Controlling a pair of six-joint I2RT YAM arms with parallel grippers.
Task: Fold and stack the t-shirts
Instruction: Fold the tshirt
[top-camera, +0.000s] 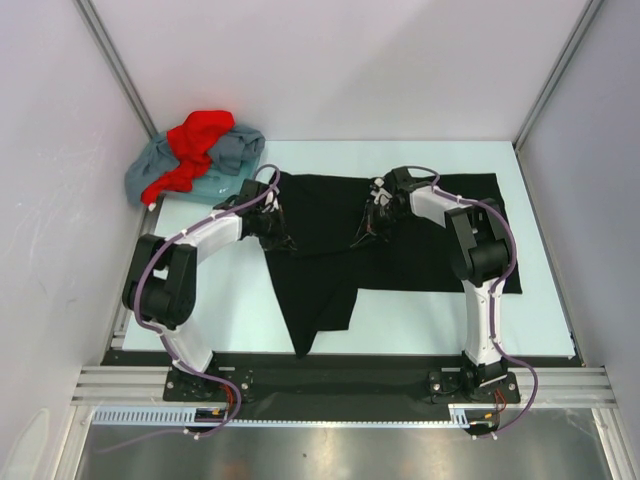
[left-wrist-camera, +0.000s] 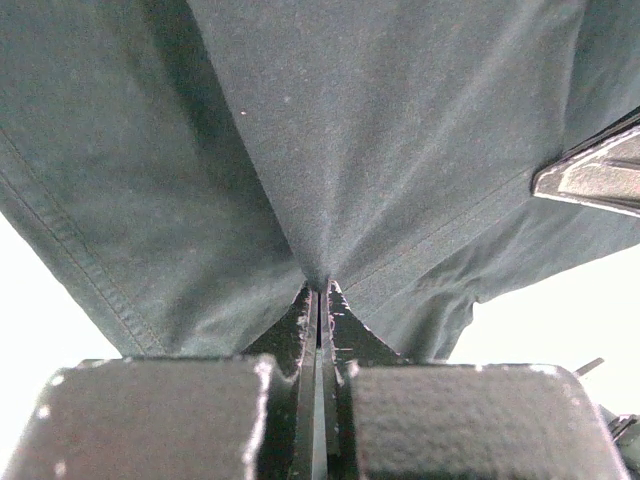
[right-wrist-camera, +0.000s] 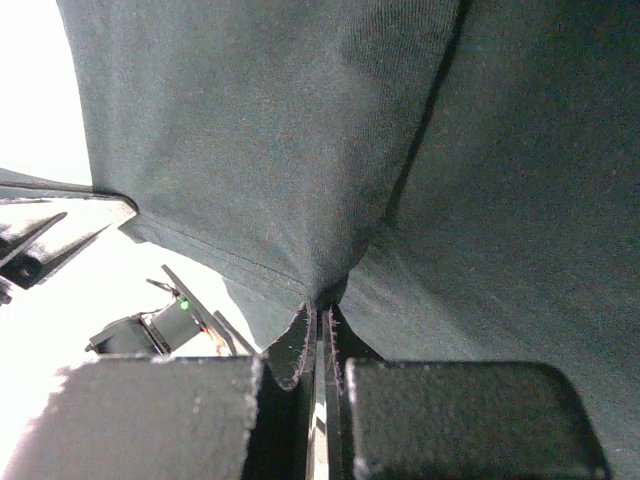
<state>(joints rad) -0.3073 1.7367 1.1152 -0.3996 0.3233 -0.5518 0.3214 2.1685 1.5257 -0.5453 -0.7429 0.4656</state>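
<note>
A black t-shirt (top-camera: 400, 255) lies spread across the middle of the table, one corner trailing toward the near edge. My left gripper (top-camera: 281, 240) is shut on its cloth near the left side; in the left wrist view the jaws pinch a bunch of the black t-shirt (left-wrist-camera: 330, 150) at the left gripper (left-wrist-camera: 321, 292). My right gripper (top-camera: 366, 232) is shut on the same shirt nearer its middle; the right wrist view shows the black t-shirt (right-wrist-camera: 300, 150) gathered into the right gripper (right-wrist-camera: 322, 308). A red t-shirt (top-camera: 196, 142) lies crumpled on a grey-blue t-shirt (top-camera: 238, 152) at the back left.
The pale table top (top-camera: 230, 310) is bounded by white walls left, right and behind. A black strip and metal rail (top-camera: 340, 385) carry both arm bases at the near edge. The left arm's hardware (right-wrist-camera: 150, 325) shows in the right wrist view.
</note>
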